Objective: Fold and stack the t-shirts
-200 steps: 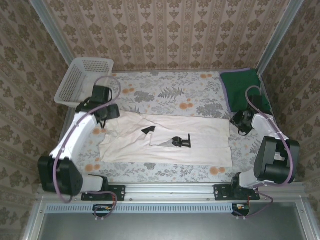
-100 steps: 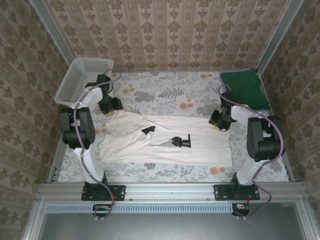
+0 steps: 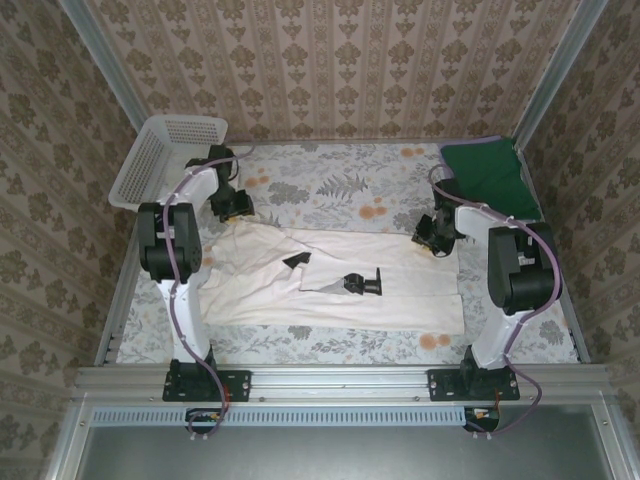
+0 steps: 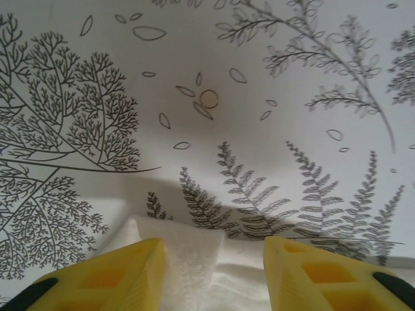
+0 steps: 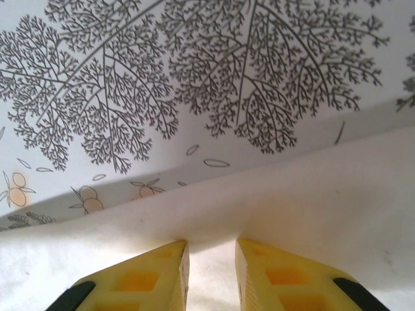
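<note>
Both arms stretch forward, elbows high, over the floral-print table (image 3: 330, 185). The soft, rumpled cream-white t-shirt (image 3: 340, 285) lies spread across the middle. The left gripper (image 4: 214, 272) straddles its far-left corner, jaws apart. The right gripper (image 5: 212, 272) sits on its far edge, jaws narrowly gapped; whether they pinch the cloth I cannot tell. The folded dark green t-shirt (image 3: 490, 175) lies in the far-right corner, and a white mesh basket (image 3: 165, 160) stands far left.

Black print (image 3: 362, 283) on the cream t-shirt (image 3: 400, 300) too small for any detail.

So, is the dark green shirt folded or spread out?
Folded: the dark green shirt lies as a small neat rectangle in the far right corner.
</note>
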